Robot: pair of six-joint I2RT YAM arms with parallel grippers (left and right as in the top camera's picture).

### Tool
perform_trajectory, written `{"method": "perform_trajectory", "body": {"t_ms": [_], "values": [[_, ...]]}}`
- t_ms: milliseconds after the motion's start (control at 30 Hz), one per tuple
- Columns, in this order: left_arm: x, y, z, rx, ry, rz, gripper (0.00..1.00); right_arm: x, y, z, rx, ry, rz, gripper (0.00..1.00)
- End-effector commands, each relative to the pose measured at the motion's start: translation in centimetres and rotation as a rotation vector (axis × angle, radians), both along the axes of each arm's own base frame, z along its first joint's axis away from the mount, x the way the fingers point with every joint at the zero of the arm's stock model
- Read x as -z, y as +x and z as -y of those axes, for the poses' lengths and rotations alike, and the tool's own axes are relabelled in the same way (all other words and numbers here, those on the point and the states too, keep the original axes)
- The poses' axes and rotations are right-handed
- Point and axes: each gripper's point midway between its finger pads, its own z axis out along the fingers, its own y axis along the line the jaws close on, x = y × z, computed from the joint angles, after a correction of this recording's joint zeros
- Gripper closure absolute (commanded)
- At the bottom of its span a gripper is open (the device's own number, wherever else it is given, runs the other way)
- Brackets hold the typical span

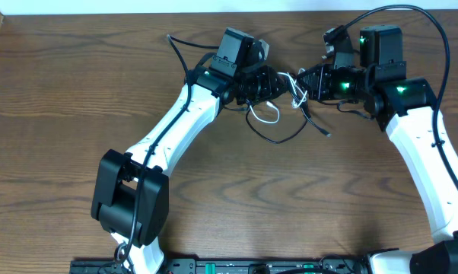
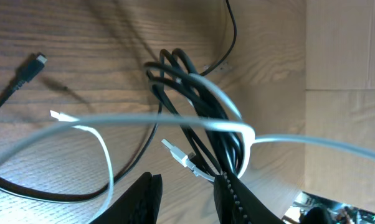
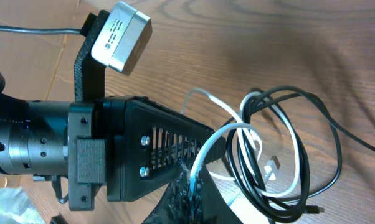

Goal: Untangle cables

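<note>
This looks like a robotics lab bench. Two white-and-black robot arms, the left arm (image 1: pixel 176 122) and the right arm (image 1: pixel 430 152), rise from a black mounting rail (image 1: pixel 214 266) at the bottom edge of the overhead view and meet over a wood-grain desk (image 1: pixel 62 76). Green indicator lights (image 1: pixel 400 90) glow at upper right. A grey camera box (image 3: pixel 121 37) (with a printed label) sits on a black bracket, upper left of the right wrist view.
</note>
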Motion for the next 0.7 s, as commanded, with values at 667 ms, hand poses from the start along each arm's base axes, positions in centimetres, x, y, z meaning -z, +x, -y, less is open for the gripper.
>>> {"method": "perform_trajectory", "body": {"t_ms": [667], "values": [[-1.6,1.0,0.9,-0.004,-0.044,0.07,0.67,-0.1,0.3,0.7,0.016,-0.01,0.003,0.99]]}}
